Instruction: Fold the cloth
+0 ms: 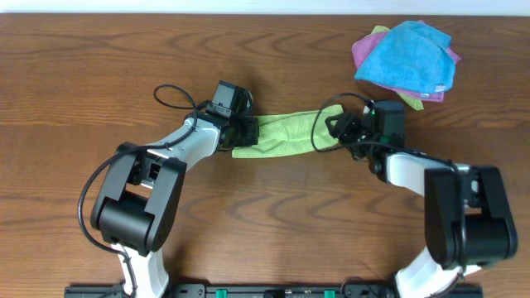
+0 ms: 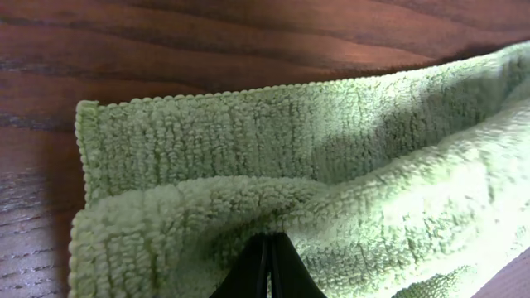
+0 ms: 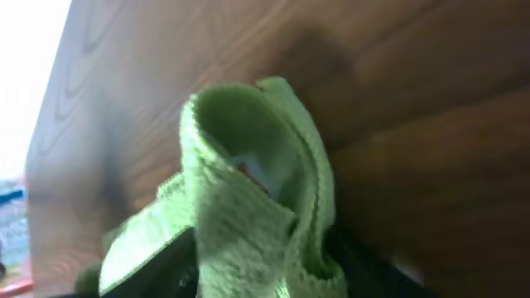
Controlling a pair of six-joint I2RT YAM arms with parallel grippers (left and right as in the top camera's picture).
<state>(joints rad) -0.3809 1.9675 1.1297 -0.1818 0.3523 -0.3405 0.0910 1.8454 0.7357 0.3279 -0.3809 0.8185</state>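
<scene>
I have the cloth (image 1: 286,135) strung out as a narrow band across the middle of the bench (image 1: 83,66), one end at each tool. My left tool (image 1: 243,131) is clamped on the left end. In the left wrist view its dark fingertips meet in a wedge under a roll of terry, with the hemmed long edge lying flat on the wood just beyond. My right tool (image 1: 338,128) is closing on the right end, and in the right wrist view the fabric stands up out of it in a bunched loop.

I mean to hold both ends at once so the cloth stays taut between them and the doubled layers cannot slump or slide apart. It already looks folded lengthwise, since the left wrist view shows one layer lying over another. I judge the fold is under way and the cross fold is not yet made. For that, one end has to travel over to the other, kept low so the band lands square.

The risk I see is at the right end, where the bunched grip may drop a twisted corner.

The bright blue cloth (image 1: 407,56) and the purple cloth (image 1: 362,51) sit piled at the far right, well apart from this work.
</scene>
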